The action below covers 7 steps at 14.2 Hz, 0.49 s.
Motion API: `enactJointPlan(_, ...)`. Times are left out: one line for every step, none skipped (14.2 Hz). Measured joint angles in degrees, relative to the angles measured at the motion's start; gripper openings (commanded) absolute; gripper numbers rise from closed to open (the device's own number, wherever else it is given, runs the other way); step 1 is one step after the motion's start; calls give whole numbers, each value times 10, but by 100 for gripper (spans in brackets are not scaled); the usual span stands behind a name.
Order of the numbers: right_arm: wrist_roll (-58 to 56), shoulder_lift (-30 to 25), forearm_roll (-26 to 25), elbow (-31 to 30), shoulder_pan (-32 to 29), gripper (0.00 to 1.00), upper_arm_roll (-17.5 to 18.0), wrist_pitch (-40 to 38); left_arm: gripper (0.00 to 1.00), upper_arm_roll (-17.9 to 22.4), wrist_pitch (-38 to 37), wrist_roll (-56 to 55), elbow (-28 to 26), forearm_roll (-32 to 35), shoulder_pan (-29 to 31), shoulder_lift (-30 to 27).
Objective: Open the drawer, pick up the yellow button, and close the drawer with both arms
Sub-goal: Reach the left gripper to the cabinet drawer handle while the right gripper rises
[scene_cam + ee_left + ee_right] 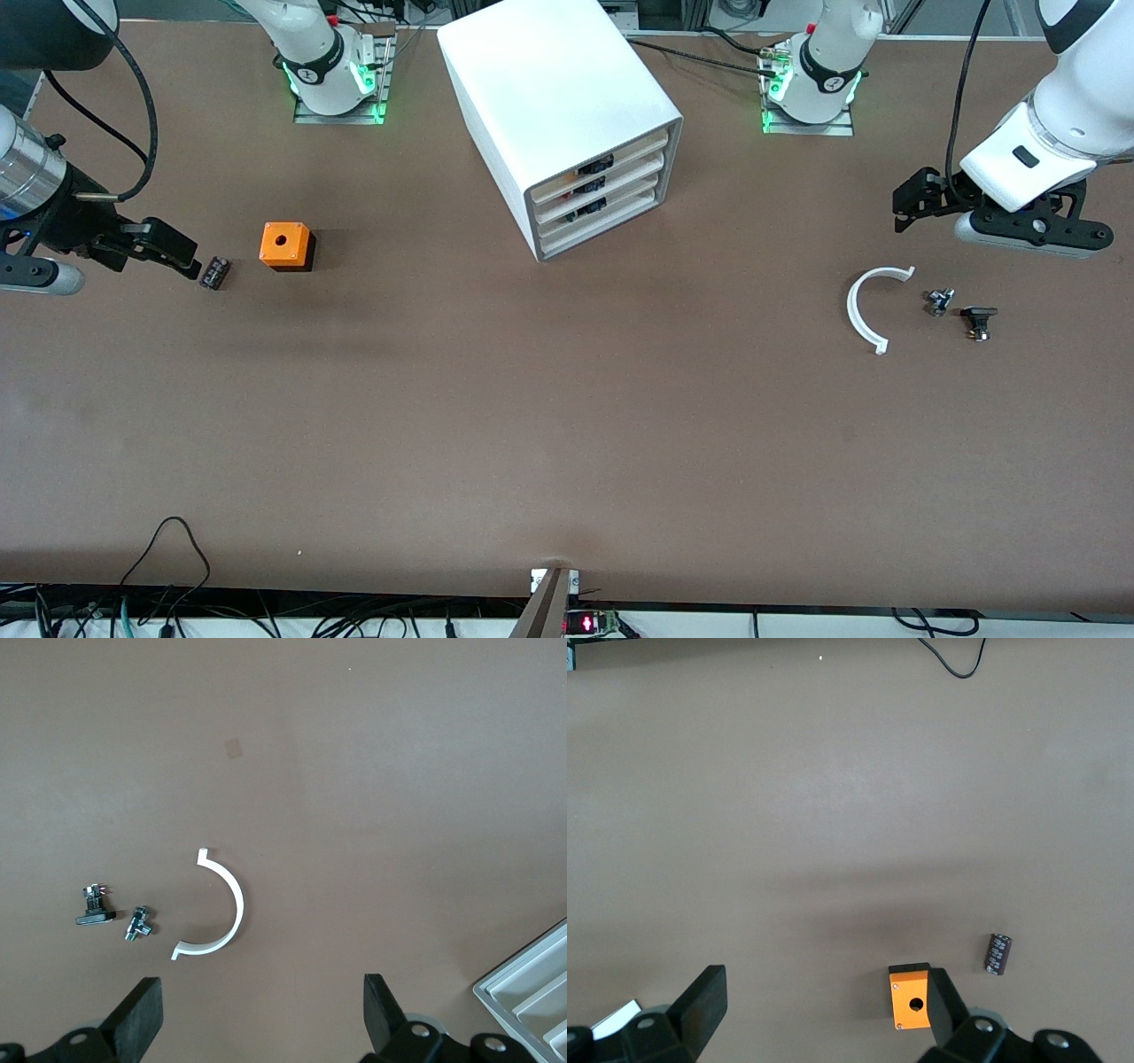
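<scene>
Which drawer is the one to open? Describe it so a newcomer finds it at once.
Start at the big white cabinet standing mid-table between the two arm bases. Its front holds three shallow stacked drawers with beige edges. Take the drawer directly under the cabinet's top panel; the other two lie beneath it, and all three are shut.
</scene>
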Motion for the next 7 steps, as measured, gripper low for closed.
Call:
enactJointPlan(0,0,0,0,0,100,0,0,100,0,-1,0,0,0,0,0)
enactJointPlan(0,0,0,0,0,100,0,0,100,0,-3,0,0,0,0,0)
enactJointPlan(0,0,0,0,0,100,0,0,100,0,-5,0,0,0,0,0)
enactJointPlan(0,0,0,0,0,100,0,-1,100,0,-6,0,0,0,0,0)
enactJointPlan(0,0,0,0,0,100,0,-1,100,0,-8,0,0,0,0,0)
enactJointPlan(0,0,0,0,0,100,0,-1,100,0,-9,0,0,0,0,0)
enactJointPlan(0,0,0,0,0,100,0,-1,100,0,-11,0,0,0,0,0)
